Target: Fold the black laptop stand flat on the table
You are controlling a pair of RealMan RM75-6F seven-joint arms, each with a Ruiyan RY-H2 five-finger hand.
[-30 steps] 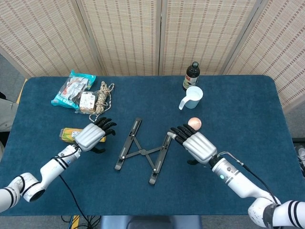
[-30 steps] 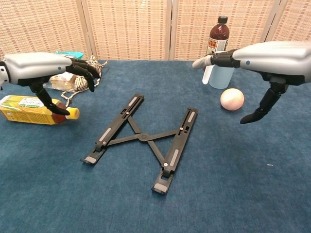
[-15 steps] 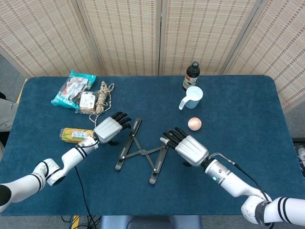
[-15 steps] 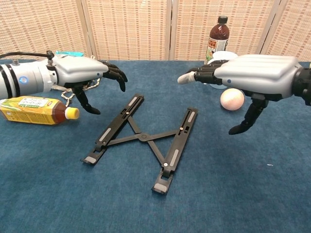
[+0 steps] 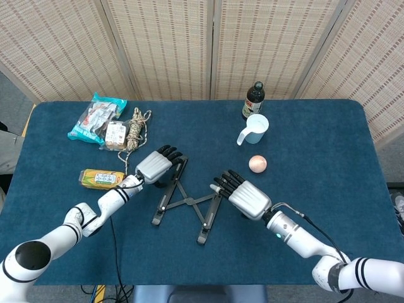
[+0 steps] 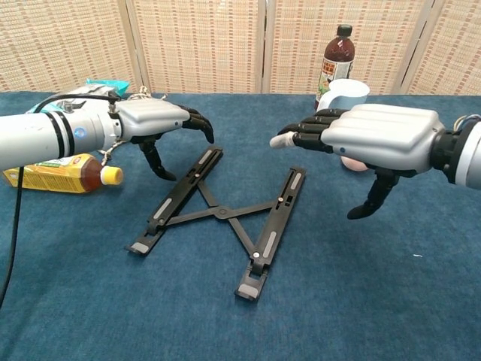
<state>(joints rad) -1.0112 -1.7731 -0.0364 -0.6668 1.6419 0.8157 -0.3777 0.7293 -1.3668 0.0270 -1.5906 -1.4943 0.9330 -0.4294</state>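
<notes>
Laptop stand: black laptop stand (image 5: 187, 199) (image 6: 219, 212) lies low and spread open in an X on the middle of the counter, two long rails joined by crossed struts, the rails diverging toward the robot
Left hand: left hand (image 5: 153, 166) (image 6: 154, 120) hovers palm down above the far end of the stand's left rail, fingers apart and curved downward, thumb pointing down beside the rail, holding nothing; whether any fingertip touches the rail cannot be told
Right hand: right hand (image 5: 247, 199) (image 6: 376, 137) hangs palm down over and just right of the far end of the right rail, fingers extended and spread toward the stand, thumb hanging down, nothing in its grasp, clear of the stand in the chest view
Counter: counter (image 5: 328, 158) (image 6: 361, 301) is covered in dark blue felt-like cloth, rounded at the corners
Near left: a tea bottle (image 5: 99, 178) (image 6: 54, 169) with a yellow cap lies on its side left of the stand
Far left: a coil of rope (image 5: 134, 132) and a snack packet (image 5: 96, 117) lie together
Far right: a dark bottle (image 5: 254, 100) (image 6: 337, 51) stands upright behind a pale blue cup (image 5: 255, 127) (image 6: 345, 92); a pinkish ball (image 5: 257, 164) sits nearer
Room: woven beige folding screens (image 5: 189, 44) (image 6: 210, 41) stand behind the counter
</notes>
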